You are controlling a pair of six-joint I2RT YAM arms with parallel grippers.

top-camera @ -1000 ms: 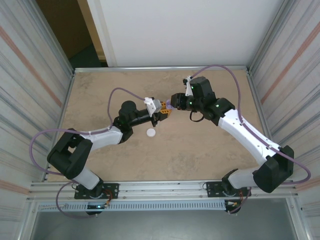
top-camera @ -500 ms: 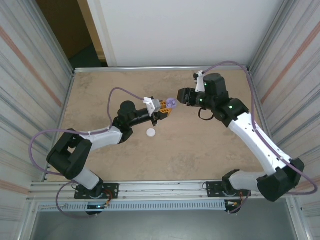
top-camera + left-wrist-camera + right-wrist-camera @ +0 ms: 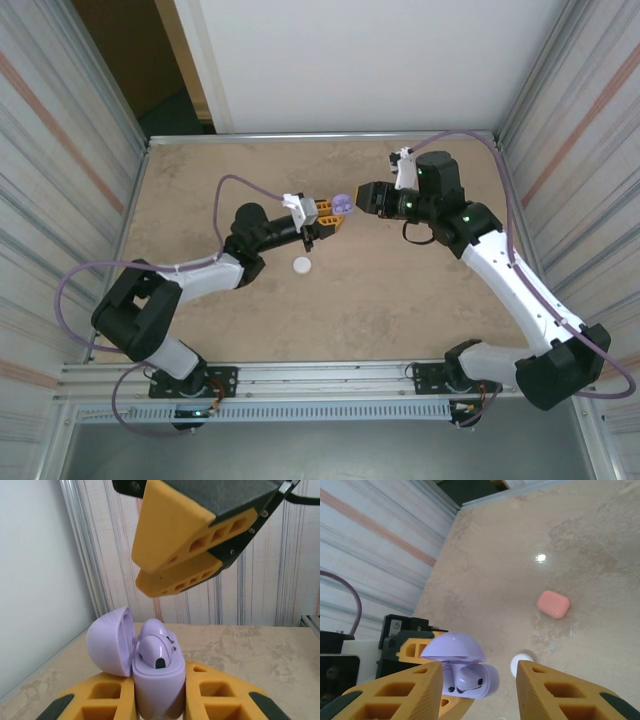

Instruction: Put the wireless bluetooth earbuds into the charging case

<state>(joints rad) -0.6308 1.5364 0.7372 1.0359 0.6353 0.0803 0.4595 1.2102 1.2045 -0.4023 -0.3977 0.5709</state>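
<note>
The purple charging case (image 3: 341, 204) is off the table (image 3: 400, 300), clamped upright by its lower body between the yellow fingers of the left gripper (image 3: 330, 217), whose jaws are closed tight on it. In the left wrist view the case (image 3: 156, 680) has its lid (image 3: 111, 640) swung open to one side, and a purple earbud (image 3: 155, 653) sits in the well; a second rounded purple shape behind it may be its partner, though it is hard to tell them apart at this angle. The right gripper (image 3: 365, 197) hovers just beside the case on the side away from the left arm, jaws parted and empty, not touching it. From the right wrist camera the case (image 3: 470, 677) shows beyond the gap between that gripper's own fingers (image 3: 395, 692), the lid domed above the seated earbud (image 3: 470, 679). Below the case, on the table, lies a small white case (image 3: 521, 664), and farther from it a pink case (image 3: 553, 604).
</note>
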